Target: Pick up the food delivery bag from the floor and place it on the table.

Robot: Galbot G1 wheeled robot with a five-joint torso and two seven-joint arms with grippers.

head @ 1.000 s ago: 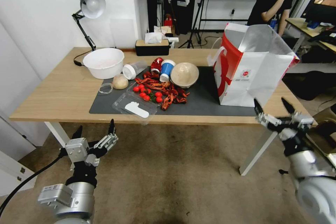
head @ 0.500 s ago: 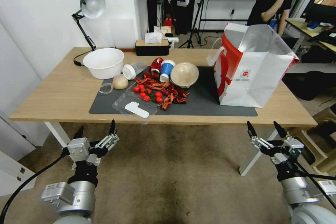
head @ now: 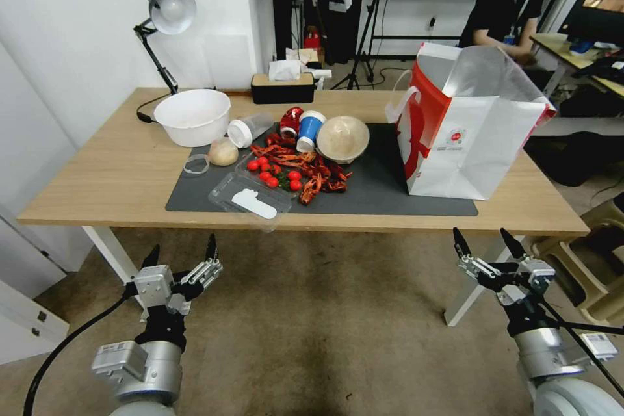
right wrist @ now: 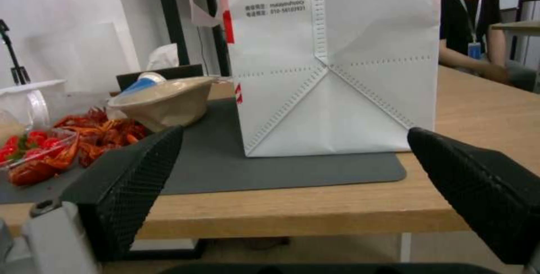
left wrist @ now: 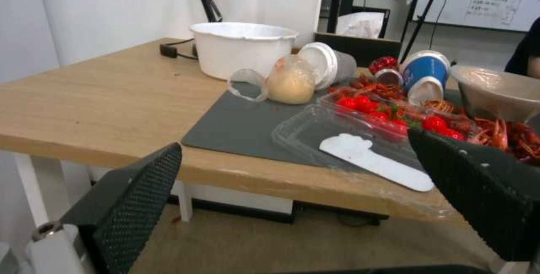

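- Left gripper (head: pixel 183 256), lower left of the head view: released, its two black fingers spread and pointing up toward the table edge, holding nothing. The arm rises from the bottom edge of the frame with the wrist roughly vertical, over the floor (head: pixel 325 325) and short of the table (head: pixel 97 175). In the left wrist view the mesh-faced fingers (left wrist: pixel 135 193) frame the table's near edge, with the clear plastic tray (left wrist: pixel 337 139) and white bowl (left wrist: pixel 242 48) beyond.
- Centre of the head view: scattered food and containers lie on the dark grey mat (head: pixel 377 188); they play no part in the step.
- Food delivery bag (head: pixel 465 133), upper right of the head view: it stands upright on the table with its mouth open, its base partly on the mat and near the right end of the tabletop. It is off the floor, so the placement looks complete.
- Right gripper (head: pixel 489 247), lower right of the head view: released, fingers spread and empty, below the table edge and well apart from the bag. The forearm angles up from the lower right corner.
- Judgement on the step in hand: a clean retreat. Both arms should stay low and clear of the table edge, so that nothing brushes the bag, which looks light and easy to tip.
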